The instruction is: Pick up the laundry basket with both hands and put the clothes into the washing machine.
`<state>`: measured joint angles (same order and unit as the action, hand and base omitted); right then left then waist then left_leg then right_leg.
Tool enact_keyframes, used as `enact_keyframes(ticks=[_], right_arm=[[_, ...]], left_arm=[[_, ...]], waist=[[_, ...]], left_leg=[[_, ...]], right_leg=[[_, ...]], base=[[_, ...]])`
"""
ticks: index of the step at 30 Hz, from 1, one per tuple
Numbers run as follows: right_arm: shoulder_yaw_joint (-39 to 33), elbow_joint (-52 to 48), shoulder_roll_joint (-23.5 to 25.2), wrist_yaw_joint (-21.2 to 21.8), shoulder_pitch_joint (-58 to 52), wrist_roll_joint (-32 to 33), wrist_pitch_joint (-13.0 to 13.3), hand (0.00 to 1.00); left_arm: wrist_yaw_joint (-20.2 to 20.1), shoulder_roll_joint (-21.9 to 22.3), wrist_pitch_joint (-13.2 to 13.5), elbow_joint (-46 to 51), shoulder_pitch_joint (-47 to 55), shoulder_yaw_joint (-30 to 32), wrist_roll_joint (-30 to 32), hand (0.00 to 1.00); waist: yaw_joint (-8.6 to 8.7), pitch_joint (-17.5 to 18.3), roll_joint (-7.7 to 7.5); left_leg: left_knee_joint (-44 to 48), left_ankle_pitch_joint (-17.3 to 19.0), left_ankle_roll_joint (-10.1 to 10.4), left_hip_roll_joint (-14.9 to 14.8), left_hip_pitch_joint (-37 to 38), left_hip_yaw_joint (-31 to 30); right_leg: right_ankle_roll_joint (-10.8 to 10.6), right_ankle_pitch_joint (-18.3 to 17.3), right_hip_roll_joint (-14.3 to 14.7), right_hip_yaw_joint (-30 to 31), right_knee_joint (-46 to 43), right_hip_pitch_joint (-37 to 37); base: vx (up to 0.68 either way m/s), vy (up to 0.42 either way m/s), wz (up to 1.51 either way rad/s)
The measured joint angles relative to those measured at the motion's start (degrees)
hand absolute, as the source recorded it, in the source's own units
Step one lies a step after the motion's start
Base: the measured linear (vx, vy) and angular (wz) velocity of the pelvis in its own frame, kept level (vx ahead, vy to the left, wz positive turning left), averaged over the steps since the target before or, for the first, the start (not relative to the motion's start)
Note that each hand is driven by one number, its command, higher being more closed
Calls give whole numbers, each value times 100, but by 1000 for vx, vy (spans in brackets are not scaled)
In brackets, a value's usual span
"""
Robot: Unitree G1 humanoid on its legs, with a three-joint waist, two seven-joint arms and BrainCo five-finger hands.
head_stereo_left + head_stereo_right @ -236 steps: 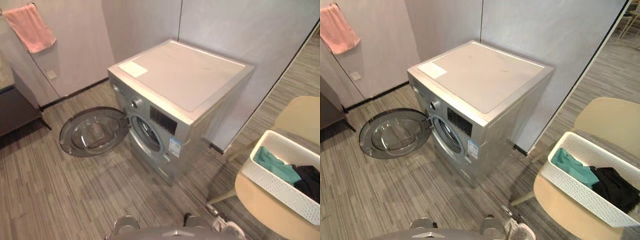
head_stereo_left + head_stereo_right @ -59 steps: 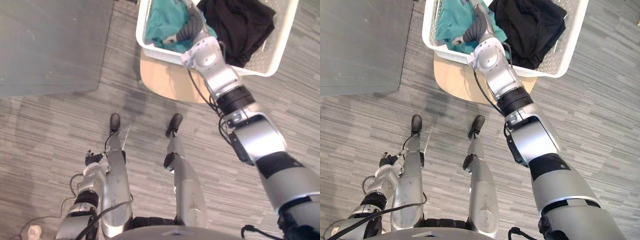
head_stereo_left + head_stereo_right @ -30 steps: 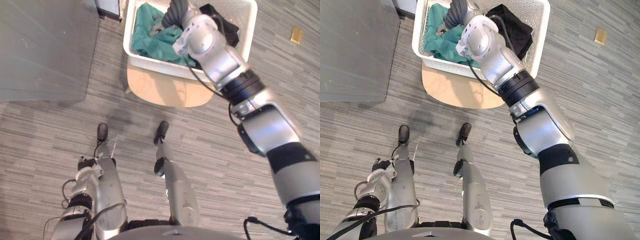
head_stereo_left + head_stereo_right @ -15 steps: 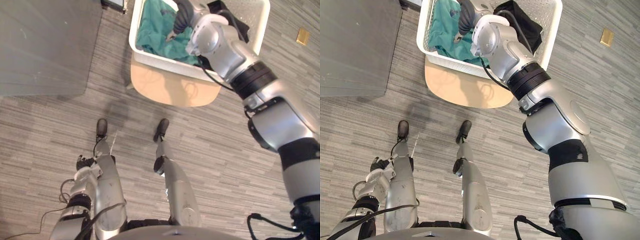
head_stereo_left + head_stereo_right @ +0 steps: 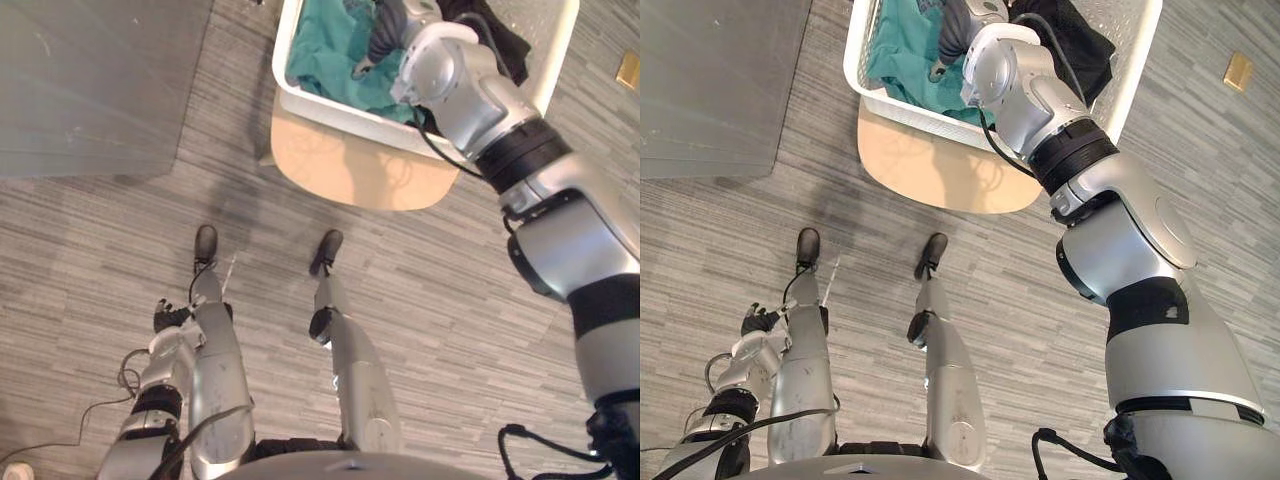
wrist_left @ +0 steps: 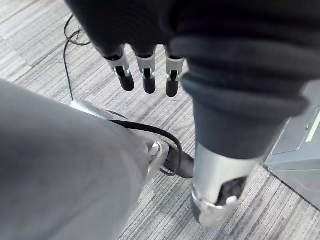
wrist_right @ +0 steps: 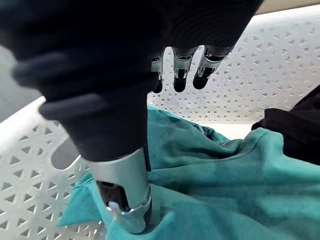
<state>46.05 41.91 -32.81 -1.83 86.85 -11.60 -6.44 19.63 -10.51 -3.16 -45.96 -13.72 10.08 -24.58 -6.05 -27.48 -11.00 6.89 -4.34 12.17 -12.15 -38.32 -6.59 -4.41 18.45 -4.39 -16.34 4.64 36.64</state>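
Washing machine (image 5: pixel 90 80): the grey top panel lay to the robot's left of the laundry basket (image 5: pixel 300 95), near it but not touching. The door could not be seen.

Floor (image 5: pixel 100 250): the striped grey floor was open between the basket and the robot, and open again on the basket's right.

Chair (image 5: pixel 340 170): the tan seat was directly under the basket, its rounded front edge sticking out on the robot's side.

The basket was white perforated plastic, resting on the seat, not lifted. Judged stiff and light, since it was only part full. An oval cut-out (image 7: pixel 65 155) in one wall looked like a handle, so the two end walls at such cut-outs or the rim would be the likely holds.

Teal garment (image 5: pixel 330 50): crumpled in the machine-side end of the basket. Black garment (image 5: pixel 490 30): in the far end from the machine. Both judged soft and limp, likely to slide to one end if the basket tipped.

Right hand (image 5: pixel 955 35): inside the basket above the teal garment, fingers (image 7: pixel 180 75) straight and loose toward the wall, thumb down on the cloth, gripping nothing.

Left hand (image 5: pixel 170 318): well apart from the basket, low at the robot's side, fingers (image 6: pixel 147 80) straight over bare floor, empty.

Risks: the machine's corner beside the basket and the seat edge beneath it limited any swing to the left.
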Motion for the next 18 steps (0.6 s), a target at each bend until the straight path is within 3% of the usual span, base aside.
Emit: enact_keyframes(ticks=[4, 18], right_arm=[[0, -41, -81, -7, 2, -2, 3, 0], [-5, -81, -307, -15, 171, -7, 3, 0]], left_arm=[[2, 7, 66, 80, 0, -16, -10, 0], [91, 42, 118, 266, 14, -22, -64, 0]], waist=[[-18, -3, 4], [-260, -181, 275]], left_leg=[[15, 2, -1, 6, -125, -42], [233, 23, -21, 67, -871, -242]], right_leg=[[-1, -1, 0, -4, 1, 100], [-2, -1, -27, -76, 4, 624]], base=[[-8, 5, 1], [-23, 0, 3]])
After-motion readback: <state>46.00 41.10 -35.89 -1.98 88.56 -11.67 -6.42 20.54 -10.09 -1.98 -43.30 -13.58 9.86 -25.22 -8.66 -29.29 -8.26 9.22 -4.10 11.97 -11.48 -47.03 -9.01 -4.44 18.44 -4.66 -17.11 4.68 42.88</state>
